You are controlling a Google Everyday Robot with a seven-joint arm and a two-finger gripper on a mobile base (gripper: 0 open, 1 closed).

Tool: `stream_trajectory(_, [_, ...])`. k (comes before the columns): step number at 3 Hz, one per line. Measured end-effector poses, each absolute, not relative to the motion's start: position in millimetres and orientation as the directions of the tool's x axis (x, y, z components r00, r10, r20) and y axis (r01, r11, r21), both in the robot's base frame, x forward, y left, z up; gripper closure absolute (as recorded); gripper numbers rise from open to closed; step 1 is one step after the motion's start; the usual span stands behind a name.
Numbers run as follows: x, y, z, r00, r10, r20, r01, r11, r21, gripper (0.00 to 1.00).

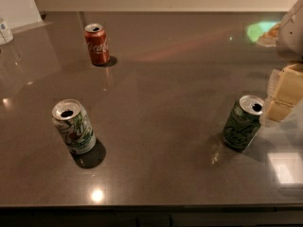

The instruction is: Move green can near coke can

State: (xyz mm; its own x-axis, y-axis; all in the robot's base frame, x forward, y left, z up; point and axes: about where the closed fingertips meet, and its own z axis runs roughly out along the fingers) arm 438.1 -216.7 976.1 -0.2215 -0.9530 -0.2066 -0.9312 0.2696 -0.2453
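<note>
Over at the right edge, the pale blocky gripper (282, 96) hung just right of the upright dark green soda can (243, 123), wide open; red metal coke can (97, 44) stood far back-left.

So the claw (279, 96) hangs over the right edge of the worktop (170, 89), and the green can (242, 123) stands upright just left of it, right by its tip. Well off to the claw's left, nearer the front edge, there's a third soda can (73, 126), also upright. The coke can (97, 44) stands far left of the claw too, toward the back of the worktop.
</note>
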Motion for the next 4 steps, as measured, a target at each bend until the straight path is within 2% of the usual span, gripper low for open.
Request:
stream_trajectory(2, [431,-215,957,-0.21,-0.941,-0.264,-0.936,0.271,-0.223,0.0])
stream_trajectory(4, [420,-215,932,-0.196,-0.886,-0.42,-0.948,0.281,-0.15,0.0])
